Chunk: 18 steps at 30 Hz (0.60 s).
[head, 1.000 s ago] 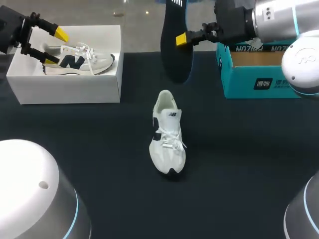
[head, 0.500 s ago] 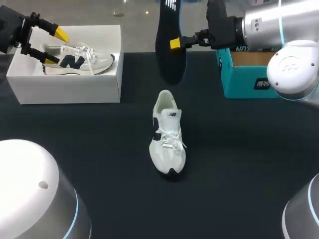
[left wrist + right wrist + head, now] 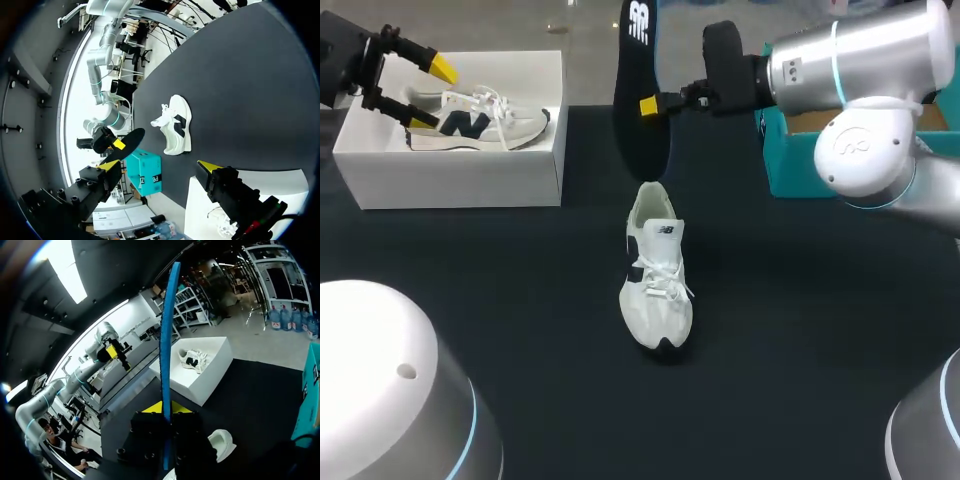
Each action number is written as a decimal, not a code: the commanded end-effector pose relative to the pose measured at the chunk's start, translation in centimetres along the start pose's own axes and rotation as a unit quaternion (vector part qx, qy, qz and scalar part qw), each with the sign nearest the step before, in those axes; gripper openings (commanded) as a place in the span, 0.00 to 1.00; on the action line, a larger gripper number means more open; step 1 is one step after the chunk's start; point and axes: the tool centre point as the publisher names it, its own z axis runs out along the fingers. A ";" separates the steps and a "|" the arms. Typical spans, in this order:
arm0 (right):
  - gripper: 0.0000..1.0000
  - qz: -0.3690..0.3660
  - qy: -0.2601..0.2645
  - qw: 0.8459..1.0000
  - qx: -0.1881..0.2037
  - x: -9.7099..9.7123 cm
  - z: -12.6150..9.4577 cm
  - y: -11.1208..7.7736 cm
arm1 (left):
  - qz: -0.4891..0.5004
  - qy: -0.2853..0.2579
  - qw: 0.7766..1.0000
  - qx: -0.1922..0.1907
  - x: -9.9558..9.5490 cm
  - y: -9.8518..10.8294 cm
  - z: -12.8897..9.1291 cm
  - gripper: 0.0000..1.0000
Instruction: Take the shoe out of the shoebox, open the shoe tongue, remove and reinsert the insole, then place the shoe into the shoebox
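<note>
A white shoe point(image 3: 657, 280) lies on the dark table point(image 3: 520, 300), toe toward the front; it also shows ahead of my left gripper point(image 3: 177, 125). My right gripper point(image 3: 650, 104) is shut on a black insole point(image 3: 638, 120), held upright just above and behind the shoe's heel. In the right wrist view the insole point(image 3: 167, 330) stands edge-on between the fingers of the right gripper point(image 3: 163, 407), with the shoe's heel point(image 3: 222, 442) below. My left gripper point(image 3: 428, 95) hangs open over the white shoebox point(image 3: 450, 175), nothing between its fingers point(image 3: 210, 166).
A second white shoe point(image 3: 480, 118) lies inside the white shoebox at the back left. A teal box point(image 3: 800, 165) stands at the back right, behind my right arm. Bare dark table surrounds the shoe in the middle.
My right arm has carried the insole to the left, from near the teal box to above the shoe's heel. The left arm and the shoe have not moved.
</note>
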 end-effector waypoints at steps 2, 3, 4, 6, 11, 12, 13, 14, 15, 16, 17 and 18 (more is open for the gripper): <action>0.00 -0.006 0.006 1.000 -0.006 -1.5 2.3 -0.5 | 0.000 0.002 1.000 0.000 0.0 -0.1 0.0 1.00; 0.00 -0.007 0.006 1.000 -0.006 -1.6 2.6 -0.6 | 0.000 0.002 1.000 0.000 0.0 -0.1 0.0 1.00; 0.00 -0.010 0.006 1.000 -0.007 -1.9 2.8 -0.7 | 0.000 0.002 1.000 0.000 0.0 -0.1 0.0 1.00; 0.00 -0.013 0.005 1.000 -0.008 -2.3 3.2 -0.9 | 0.000 0.002 1.000 0.000 0.0 -0.1 0.0 1.00; 0.00 -0.006 -0.013 1.000 0.002 -3.2 3.4 -1.4 | 0.000 0.002 1.000 0.000 0.0 -0.1 0.0 1.00; 0.00 -0.006 -0.013 1.000 0.002 -3.2 3.4 -1.4 | 0.000 0.002 1.000 0.000 0.0 -0.1 0.0 1.00; 0.00 -0.006 -0.013 1.000 0.002 -3.2 3.4 -1.4 | 0.000 0.002 1.000 0.000 0.0 -0.1 0.0 1.00; 0.00 -0.006 -0.013 1.000 0.002 -3.2 3.4 -1.4 | 0.000 0.002 1.000 0.000 0.0 -0.1 0.0 1.00; 0.00 -0.006 -0.013 1.000 0.002 -3.2 3.4 -1.4 | 0.000 0.002 1.000 0.000 0.0 -0.1 0.0 1.00; 0.00 -0.006 -0.013 1.000 0.002 -3.2 3.4 -1.4 | 0.000 0.002 1.000 0.000 0.0 -0.1 0.0 1.00; 0.00 -0.006 -0.013 1.000 0.002 -3.2 3.4 -1.4 | 0.000 0.002 1.000 0.000 0.0 -0.1 0.0 1.00; 0.00 -0.006 -0.013 1.000 0.002 -3.2 3.4 -1.4 | 0.000 0.002 1.000 0.000 0.0 -0.1 0.0 1.00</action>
